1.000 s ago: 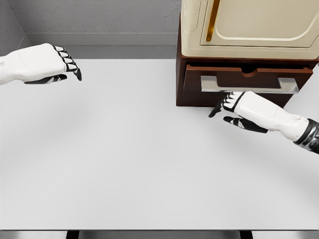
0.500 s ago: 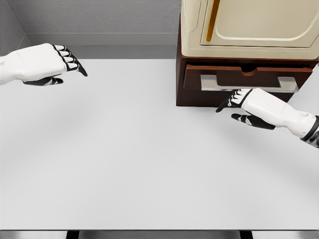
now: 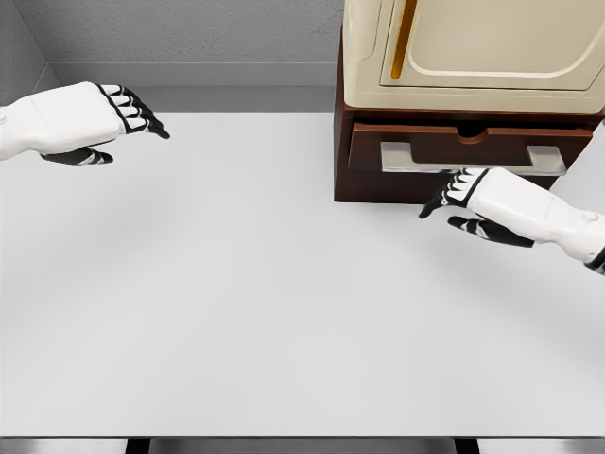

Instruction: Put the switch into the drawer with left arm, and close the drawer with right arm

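- The left hand [image 3: 80, 118] comes in from the left edge and hovers above the far left of the white worktop [image 3: 236, 303], back of the hand up. Its black-tipped fingers [image 3: 142, 115] stretch toward the right, loose and holding nothing; the thumb tucks beneath.
- The right hand [image 3: 482, 199] reaches in from the right edge, low over the worktop. Its fingers [image 3: 442, 200] are extended and relaxed, pointing left, and grasp nothing.
- No writing or brand can be read anywhere.
- The drawer [image 3: 468, 147], dark brown with a pale bar handle [image 3: 473, 159], sits in a dark brown cabinet under a cream appliance [image 3: 473, 47] at the far right and appears nearly pushed in.
- The right hand lies just in front of and below the handle; whether it touches cannot be told.
- The left hand is well apart from the drawer.
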Tool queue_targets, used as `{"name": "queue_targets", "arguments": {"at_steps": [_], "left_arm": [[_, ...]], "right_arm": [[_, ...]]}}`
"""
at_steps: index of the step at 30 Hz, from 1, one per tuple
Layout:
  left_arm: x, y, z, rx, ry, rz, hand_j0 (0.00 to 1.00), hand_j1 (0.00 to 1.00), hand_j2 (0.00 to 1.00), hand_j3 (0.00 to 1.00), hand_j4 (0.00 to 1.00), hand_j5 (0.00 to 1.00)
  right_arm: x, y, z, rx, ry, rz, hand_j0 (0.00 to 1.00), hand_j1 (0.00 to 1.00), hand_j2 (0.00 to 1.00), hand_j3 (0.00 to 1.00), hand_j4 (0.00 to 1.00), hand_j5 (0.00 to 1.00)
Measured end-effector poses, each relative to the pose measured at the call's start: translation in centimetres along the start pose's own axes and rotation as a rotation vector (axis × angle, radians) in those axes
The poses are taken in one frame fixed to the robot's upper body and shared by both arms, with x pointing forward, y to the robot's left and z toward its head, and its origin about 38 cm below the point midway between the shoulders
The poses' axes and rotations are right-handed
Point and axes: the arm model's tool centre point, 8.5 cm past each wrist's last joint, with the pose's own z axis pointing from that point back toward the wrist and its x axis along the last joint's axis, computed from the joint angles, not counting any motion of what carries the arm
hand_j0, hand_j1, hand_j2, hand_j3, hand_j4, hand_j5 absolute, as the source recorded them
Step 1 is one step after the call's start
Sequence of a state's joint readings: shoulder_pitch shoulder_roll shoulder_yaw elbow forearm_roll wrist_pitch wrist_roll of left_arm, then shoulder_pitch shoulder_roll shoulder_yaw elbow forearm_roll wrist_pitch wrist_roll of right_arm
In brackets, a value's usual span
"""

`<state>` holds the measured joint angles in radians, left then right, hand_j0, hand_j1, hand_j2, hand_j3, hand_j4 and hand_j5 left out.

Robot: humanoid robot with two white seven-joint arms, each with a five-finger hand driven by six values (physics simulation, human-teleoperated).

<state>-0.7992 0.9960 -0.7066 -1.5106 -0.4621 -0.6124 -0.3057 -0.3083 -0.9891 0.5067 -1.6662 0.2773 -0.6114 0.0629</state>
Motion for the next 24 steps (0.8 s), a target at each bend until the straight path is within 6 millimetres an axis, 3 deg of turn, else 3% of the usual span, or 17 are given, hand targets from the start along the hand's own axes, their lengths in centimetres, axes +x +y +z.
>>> {"name": "queue_targets", "arguments": {"at_steps": [24], "left_arm": [[-0.4, -0.2, 0.2, -0.003, 0.012, 0.008, 0.84, 0.84, 0.84, 0.84, 0.84, 0.84]], "right_arm": [[-0.8, -1.1, -0.3, -0.026, 0.013, 0.017, 0.57, 0.57, 0.57, 0.57, 0.57, 0.57]]}}
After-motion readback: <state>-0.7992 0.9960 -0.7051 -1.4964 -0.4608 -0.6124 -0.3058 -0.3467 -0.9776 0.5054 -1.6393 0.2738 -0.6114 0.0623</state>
